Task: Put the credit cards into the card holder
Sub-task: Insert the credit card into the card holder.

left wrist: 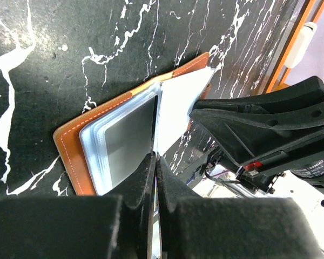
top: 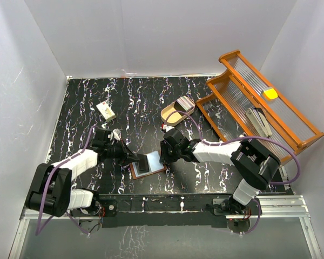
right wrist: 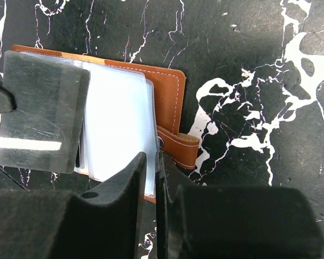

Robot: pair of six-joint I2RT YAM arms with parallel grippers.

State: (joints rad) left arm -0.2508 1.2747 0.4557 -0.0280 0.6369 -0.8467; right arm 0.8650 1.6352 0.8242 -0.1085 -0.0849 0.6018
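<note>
Left tool (left wrist: 154,162) is clamped shut on one credit card (right wrist: 40,110), a dark, greyish one with a pale stripe, gripped by its outer edge. I hold it low over the left half of the open card holder (right wrist: 167,89). That holder lies flat on the table (right wrist: 248,65) between my two arms, brown leather cover down, with its snap strap (right wrist: 181,148) poking out on the right side.

My right tool (right wrist: 150,164) is narrow. It appears to be nipping the free edge of a pale clear sleeve page (right wrist: 119,124), holding that page up and away from the rest.

I judge that I am in the insertion step: a pocket is held open and the card is lined up at it. I cannot tell whether the card's leading edge is already inside a sleeve or only lies over it.

The next move calls for sliding the card flat and straight into the pocket mouth, while my right side keeps the page from flopping shut. The sleeves are limp, so a tilted card could catch an edge or shove the whole holder along the table.

Past the holder sits an oval tray (top: 165,115), which seems to hold more cards.
</note>
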